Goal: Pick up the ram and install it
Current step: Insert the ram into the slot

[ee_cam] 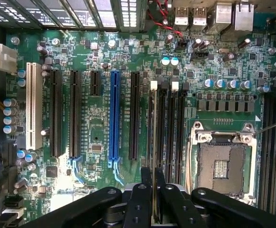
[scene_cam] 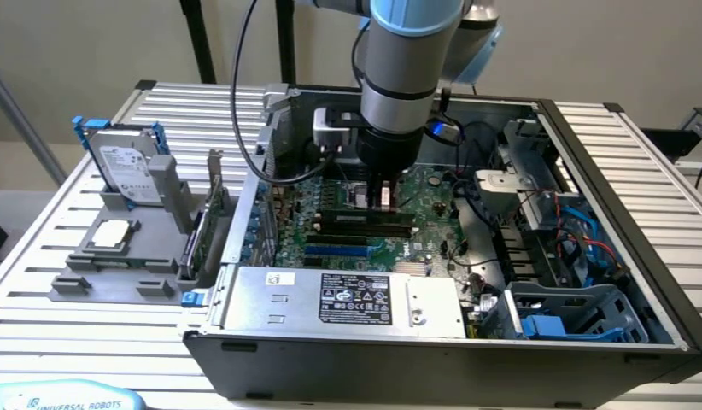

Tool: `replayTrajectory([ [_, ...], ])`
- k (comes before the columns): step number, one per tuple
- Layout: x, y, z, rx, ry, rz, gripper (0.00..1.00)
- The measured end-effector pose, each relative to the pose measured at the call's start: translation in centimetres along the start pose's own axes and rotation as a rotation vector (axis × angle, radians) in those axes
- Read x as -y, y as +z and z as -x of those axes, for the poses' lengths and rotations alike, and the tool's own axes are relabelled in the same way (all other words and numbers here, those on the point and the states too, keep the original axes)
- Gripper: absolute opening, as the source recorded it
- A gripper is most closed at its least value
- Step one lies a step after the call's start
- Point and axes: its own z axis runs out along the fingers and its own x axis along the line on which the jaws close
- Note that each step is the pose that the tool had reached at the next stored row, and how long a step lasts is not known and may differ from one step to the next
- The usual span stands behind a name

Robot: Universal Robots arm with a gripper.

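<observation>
My gripper point(scene_cam: 384, 202) reaches down into the open computer case point(scene_cam: 624, 256) and hangs just above the motherboard point(scene_cam: 425, 192). In the wrist view the gripper point(ee_cam: 153, 192) is shut on the ram point(ee_cam: 154, 137), seen edge-on as a thin pale strip between the two black fingers point(ee_cam: 138, 204). The stick runs along the memory slots point(ee_cam: 168, 133) beside the processor socket point(ee_cam: 221, 166), in line with the slot nearest the black expansion slots. Whether its lower edge sits in the slot cannot be told.
On the exterior view's left, a grey holder point(scene_cam: 112, 282) carries a hard drive point(scene_cam: 129, 171), a square silver processor chip point(scene_cam: 112, 232) and an upright expansion card point(scene_cam: 210, 224). The power supply point(scene_cam: 351, 295) fills the case's front; cables point(scene_cam: 579, 248) crowd its right. A blue slot point(ee_cam: 114, 114) lies nearby.
</observation>
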Motion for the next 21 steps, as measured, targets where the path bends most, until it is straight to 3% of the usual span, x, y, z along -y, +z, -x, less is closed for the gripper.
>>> replayTrajectory([
  [21,-0.10,1.22,0.2,-0.0014,0.003,0.0001,0.14],
])
